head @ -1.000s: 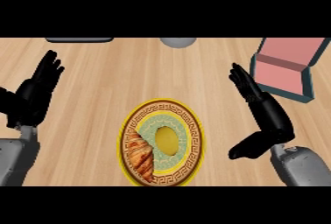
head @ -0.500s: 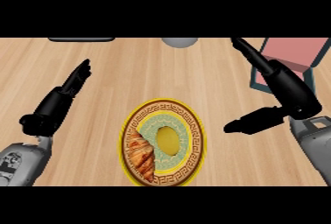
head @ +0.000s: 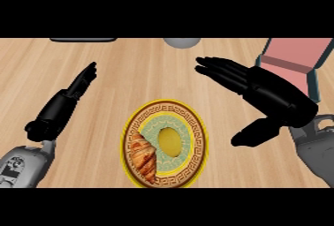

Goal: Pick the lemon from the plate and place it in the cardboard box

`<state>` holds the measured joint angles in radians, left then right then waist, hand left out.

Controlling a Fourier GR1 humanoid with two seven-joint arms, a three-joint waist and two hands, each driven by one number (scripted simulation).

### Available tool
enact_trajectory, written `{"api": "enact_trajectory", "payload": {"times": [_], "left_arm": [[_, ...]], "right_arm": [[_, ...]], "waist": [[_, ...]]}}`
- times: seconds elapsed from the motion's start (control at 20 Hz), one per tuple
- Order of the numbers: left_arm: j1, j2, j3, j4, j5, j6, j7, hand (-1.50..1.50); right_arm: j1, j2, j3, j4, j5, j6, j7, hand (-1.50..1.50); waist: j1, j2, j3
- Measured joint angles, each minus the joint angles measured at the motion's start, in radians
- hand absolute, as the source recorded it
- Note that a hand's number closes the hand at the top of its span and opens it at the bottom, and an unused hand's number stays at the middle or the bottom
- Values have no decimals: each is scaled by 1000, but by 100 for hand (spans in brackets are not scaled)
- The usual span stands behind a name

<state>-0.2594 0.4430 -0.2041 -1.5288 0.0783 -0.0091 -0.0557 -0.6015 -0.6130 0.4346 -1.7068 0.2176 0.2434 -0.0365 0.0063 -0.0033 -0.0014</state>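
A yellow lemon (head: 169, 140) lies in the middle of a patterned plate (head: 198, 142) with a yellow rim, low in the head view's centre. A croissant (head: 144, 155) lies on the plate's left side. My right hand (head: 274, 98) hovers open to the right of and above the plate, fingers stretched toward the upper left, thumb (head: 254, 133) hanging down beside the plate's right rim. It touches nothing. My left hand (head: 64, 103) is open at the left, seen edge-on, fingers pointing up. The cardboard box (head: 294, 61), pink inside, sits at the top right, partly behind my right hand.
A grey round object (head: 181, 42) shows at the top edge in the middle. A dark flat object (head: 83, 39) lies at the top left edge. Bare wooden counter (head: 137, 75) spreads between the hands.
My right hand has swung leftward, its fingers now reaching over the counter above the plate. My left hand has shifted slightly right. The lemon and plate have not moved.
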Motion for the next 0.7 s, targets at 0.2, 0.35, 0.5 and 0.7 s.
{"api": "enact_trajectory", "payload": {"times": [0.2, 0.35, 0.5, 0.7], "left_arm": [[3, -2, 8, 9, -4, -4, -4, 0], [19, -5, 12, 13, -9, -9, -21, 0], [21, -11, 14, 26, -15, -16, -36, 0], [26, -8, 35, 21, -10, -34, -36, 0]], "right_arm": [[-70, -3, 102, -49, 69, 115, 138, -150], [-114, 46, 188, -102, 99, 198, 275, -150], [-159, 107, 255, -147, 129, 275, 426, -150], [-185, 213, 315, -161, 156, 362, 604, -150]], "waist": [[1, -1, -1], [0, -2, -1], [-3, -3, -1], [-3, -2, 0]]}}
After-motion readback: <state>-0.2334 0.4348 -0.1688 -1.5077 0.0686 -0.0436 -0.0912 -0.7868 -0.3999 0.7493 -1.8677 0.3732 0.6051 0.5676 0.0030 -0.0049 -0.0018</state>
